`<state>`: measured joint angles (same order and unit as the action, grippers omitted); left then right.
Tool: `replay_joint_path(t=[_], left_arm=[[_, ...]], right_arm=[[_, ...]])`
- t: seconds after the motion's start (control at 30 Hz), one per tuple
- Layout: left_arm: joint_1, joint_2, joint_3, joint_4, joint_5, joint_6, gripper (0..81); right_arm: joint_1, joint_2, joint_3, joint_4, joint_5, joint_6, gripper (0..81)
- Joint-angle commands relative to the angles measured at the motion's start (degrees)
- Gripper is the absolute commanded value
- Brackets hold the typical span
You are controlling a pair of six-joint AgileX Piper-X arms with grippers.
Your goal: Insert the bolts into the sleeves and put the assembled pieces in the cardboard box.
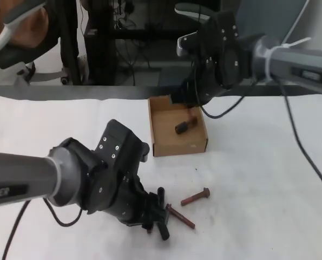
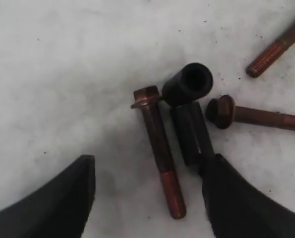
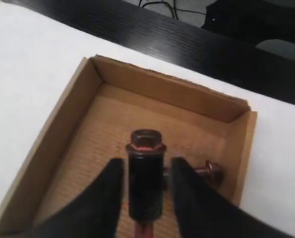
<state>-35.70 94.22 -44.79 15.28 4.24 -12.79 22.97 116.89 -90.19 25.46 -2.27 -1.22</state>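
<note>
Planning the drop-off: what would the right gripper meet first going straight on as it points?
Probably the cardboard box's floor, reached first by the assembled piece the right gripper holds; the other assembled piece lies off to one side. Depth is unclear.

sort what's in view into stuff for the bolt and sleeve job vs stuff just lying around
For the job:
loose bolts, sleeves, cardboard box, assembled piece in the right claw, finished piece in the box.

Just there:
white bench cover, cables behind the bench.

The right gripper [image 3: 147, 167] holds a sleeved bolt [image 3: 145, 186] over the cardboard box [image 3: 167, 91].
</note>
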Motion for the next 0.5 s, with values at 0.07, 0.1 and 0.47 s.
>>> replay_joint_path(t=[0.07,0.1,0.47], left_arm=[[-0.27,0.24,-0.77,-3.94,-0.02,0.38,58.9],[-0.27,0.37,-0.77,-5.25,-0.19,0.38,58.4],[-0.27,6.21,-4.75,-8.18,-3.74,3.87,57.8]], right_arm=[[-0.18,0.68,-2.47,0.51,-1.22,0.42,70.0],[-0.18,0.50,-2.47,0.33,-1.24,0.43,70.0],[-0.18,-3.21,-2.47,-0.08,-1.93,-0.29,64.7]])
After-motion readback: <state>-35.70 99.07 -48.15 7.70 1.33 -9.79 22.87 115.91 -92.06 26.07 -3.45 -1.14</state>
